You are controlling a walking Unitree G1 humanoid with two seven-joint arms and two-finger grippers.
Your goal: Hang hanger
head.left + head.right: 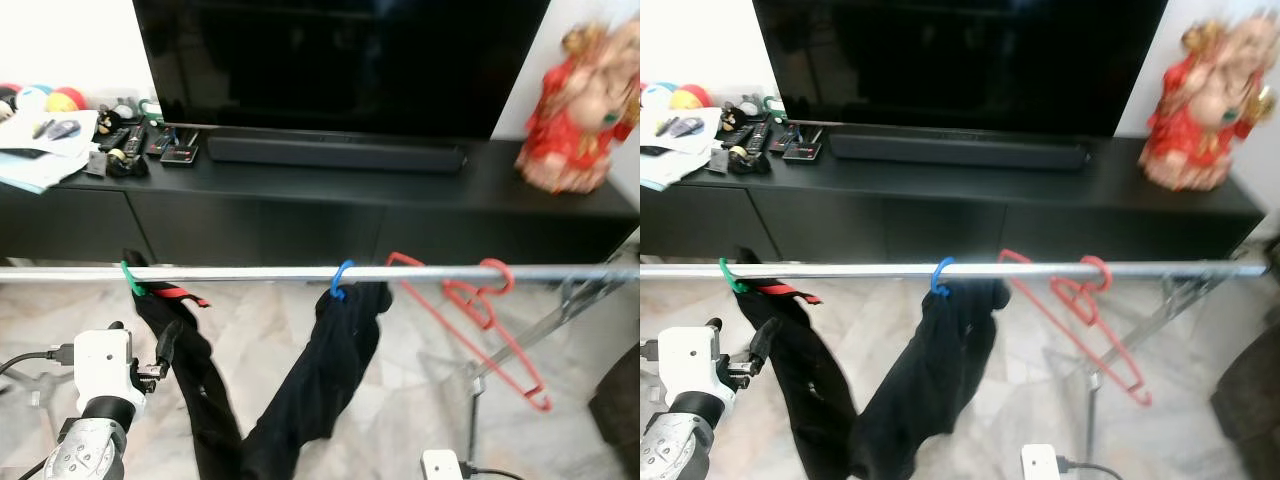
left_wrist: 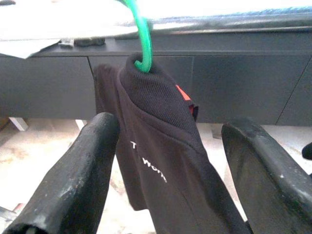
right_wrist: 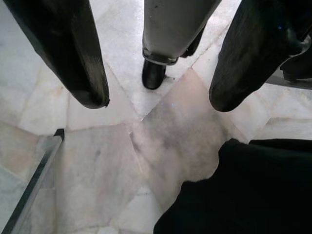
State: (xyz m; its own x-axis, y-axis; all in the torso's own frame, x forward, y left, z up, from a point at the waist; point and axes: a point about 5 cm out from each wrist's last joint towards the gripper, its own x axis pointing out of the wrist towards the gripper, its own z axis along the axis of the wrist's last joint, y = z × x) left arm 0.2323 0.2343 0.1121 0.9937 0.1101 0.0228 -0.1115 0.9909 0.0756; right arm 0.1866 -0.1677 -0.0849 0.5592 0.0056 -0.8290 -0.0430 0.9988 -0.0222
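Note:
A silver rail runs across in front of me. A green hanger at its left end carries a black garment with a red tag. A blue hanger at the middle holds another black garment. An empty red hanger hangs tilted near the right end. My left gripper is open just below the green hook, its fingers on either side of the black garment and apart from it. My right gripper hangs low and open, pointing at the marble floor.
Behind the rail stands a black TV console with a TV, a soundbar, remotes and papers at left, and a red figurine at right. The rack's leg slants down at right.

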